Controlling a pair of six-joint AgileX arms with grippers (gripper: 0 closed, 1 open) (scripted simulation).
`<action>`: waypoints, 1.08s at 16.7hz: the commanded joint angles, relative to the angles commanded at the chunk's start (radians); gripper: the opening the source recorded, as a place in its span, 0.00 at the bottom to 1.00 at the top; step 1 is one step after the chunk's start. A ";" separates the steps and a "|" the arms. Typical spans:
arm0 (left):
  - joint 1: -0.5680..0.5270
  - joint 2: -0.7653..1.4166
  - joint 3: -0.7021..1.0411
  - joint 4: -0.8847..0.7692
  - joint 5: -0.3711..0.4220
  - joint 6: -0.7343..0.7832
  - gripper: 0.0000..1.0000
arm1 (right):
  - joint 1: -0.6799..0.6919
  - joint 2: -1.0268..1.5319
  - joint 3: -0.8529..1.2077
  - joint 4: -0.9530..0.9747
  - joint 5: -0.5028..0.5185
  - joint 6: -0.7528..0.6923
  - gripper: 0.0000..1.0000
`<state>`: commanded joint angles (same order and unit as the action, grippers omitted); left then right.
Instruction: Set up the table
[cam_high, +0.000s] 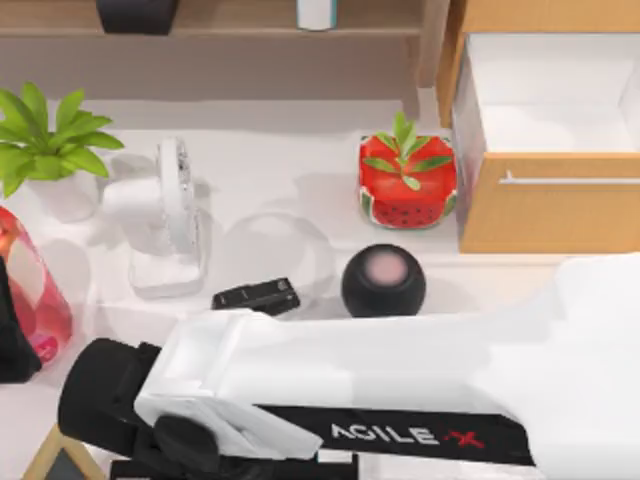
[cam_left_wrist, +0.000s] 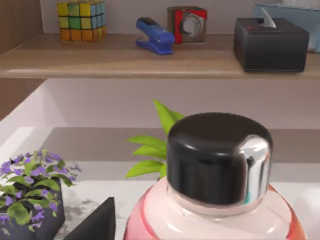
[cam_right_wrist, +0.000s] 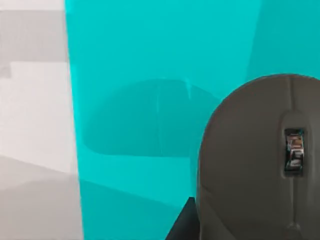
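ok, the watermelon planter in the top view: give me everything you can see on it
The watermelon planter is a squat, rounded-cube pot, glossy red with dark seed spots and a pale green rind along its base. A small plant with pointed green leaves grows from its top. It stands upright on the table, apart from the black round speaker nearer the camera and just left of the wooden drawer cabinet.

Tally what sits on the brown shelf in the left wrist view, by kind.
Puzzle cube: 1
Blue stapler: 1
Red-and-brown box: 1
Black tissue box: 1
Light blue item, cut off at the edge, kind unclear: 1
Total: 5
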<state>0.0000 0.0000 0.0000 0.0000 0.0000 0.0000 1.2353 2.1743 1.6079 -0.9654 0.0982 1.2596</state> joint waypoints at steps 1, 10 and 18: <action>0.000 0.000 0.000 0.000 0.000 0.000 1.00 | 0.000 0.000 0.000 0.000 0.000 0.000 0.30; 0.000 0.000 0.000 0.000 0.000 0.000 1.00 | 0.000 0.000 0.000 0.000 0.000 0.000 0.98; 0.000 0.000 0.000 0.000 0.000 0.000 1.00 | 0.000 0.000 0.000 0.000 0.000 0.000 1.00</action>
<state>0.0000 0.0000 0.0000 0.0000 0.0000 0.0000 1.2353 2.1743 1.6079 -0.9654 0.0982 1.2596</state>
